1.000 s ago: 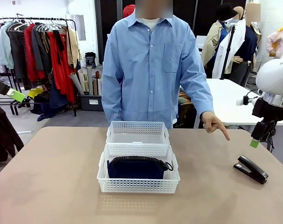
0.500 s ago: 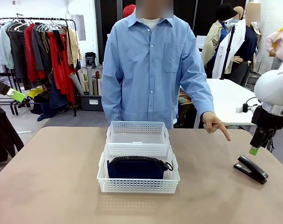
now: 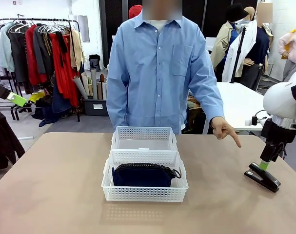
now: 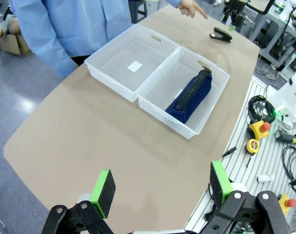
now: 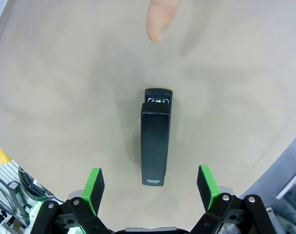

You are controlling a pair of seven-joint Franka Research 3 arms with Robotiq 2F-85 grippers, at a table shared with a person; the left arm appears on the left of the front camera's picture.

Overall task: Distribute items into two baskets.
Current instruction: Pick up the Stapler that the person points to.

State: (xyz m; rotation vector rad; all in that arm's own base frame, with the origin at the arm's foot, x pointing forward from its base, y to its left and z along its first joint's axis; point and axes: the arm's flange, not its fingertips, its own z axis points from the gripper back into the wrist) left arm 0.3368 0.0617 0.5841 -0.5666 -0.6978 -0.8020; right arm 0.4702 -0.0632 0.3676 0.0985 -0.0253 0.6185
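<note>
Hovering over the black stapler (image 3: 263, 177) on the table's (image 3: 50, 185) right side, the right tool (image 3: 265, 165) pointed down in the front view; the navy pouch (image 3: 143, 175) lay in the nearer basket (image 3: 145, 194). From the left wrist, the left tool (image 4: 161, 185) stood wide apart above the table. From the right wrist, spread fingers (image 5: 94, 187) flanked the stapler, unclamped.

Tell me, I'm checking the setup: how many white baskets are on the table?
2. One white perforated plastic basket stands nearer the front camera, holding a dark navy fabric pouch; the second white perforated plastic basket stands directly behind it, on the far side.
</note>
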